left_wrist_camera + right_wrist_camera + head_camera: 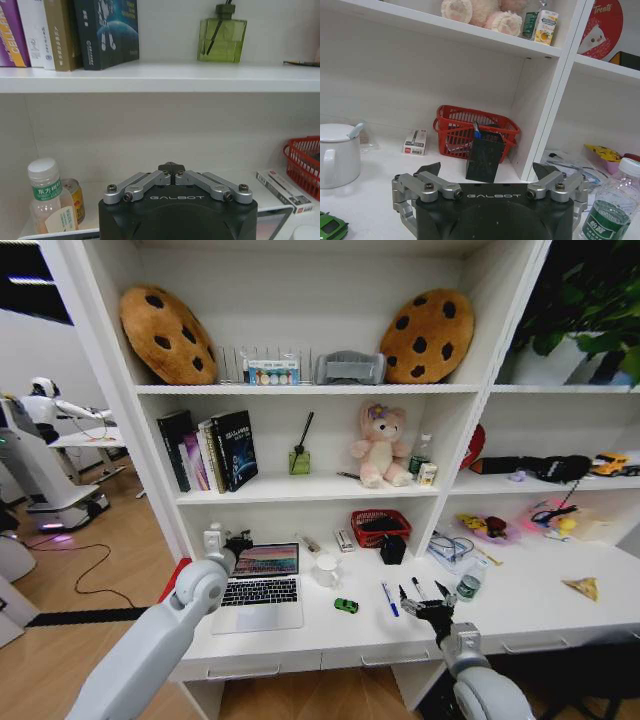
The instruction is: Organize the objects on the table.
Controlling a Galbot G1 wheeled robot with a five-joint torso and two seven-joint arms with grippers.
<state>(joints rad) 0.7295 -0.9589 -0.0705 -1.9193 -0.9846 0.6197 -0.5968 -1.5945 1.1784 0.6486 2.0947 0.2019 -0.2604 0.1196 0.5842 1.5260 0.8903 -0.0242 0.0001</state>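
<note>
Long white table (pixel 520 625) under a white shelving unit; wood floor to the robot's left, with another white robot standing farther back that way.

On the top: thin silver laptop (pixel 262 587), lid up, screen lit. White lidded mug (pixel 326 569) just beside its right edge. Tiny green toy car (pixel 346 605) on bare surface between laptop and blue pen (pixel 389 599). Black pen (pixel 418 588) lies just right of the blue one. Clear bottle with green label (pixel 468 586) a little farther right. Against the back wall: red basket (pixel 380 526), black pen holder (pixel 392 549) in front of it, small red-and-white box (pixel 345 539) beside the basket.

Shelves above hold books (pixel 210 450), a green diffuser bottle (pixel 300 460), a pink plush bear (pixel 381 446) and two cookie-shaped cushions (pixel 168 334).

Left gripper (pixel 238 543): arm reaches up from the lower left, forearm slanting across the laptop's left side; the pincer sits at the top left corner of the screen. Left wrist view shows its fingers (pixel 171 168) drawn together, tips meeting, nothing between them. Beyond it, low against the wall, stand a clear bottle (pixel 47 202) and a small can (pixel 75 199), touching or nearly so.

Right gripper (pixel 428 602): arm rises from the table's front edge, pincer held over the surface. Fingers spread wide, nothing held. Black pen lies just under and beyond its tips, blue pen just to its left, green-label bottle just to its right, the car farther left. Pen holder and basket stand straight ahead of it, close together.
</note>
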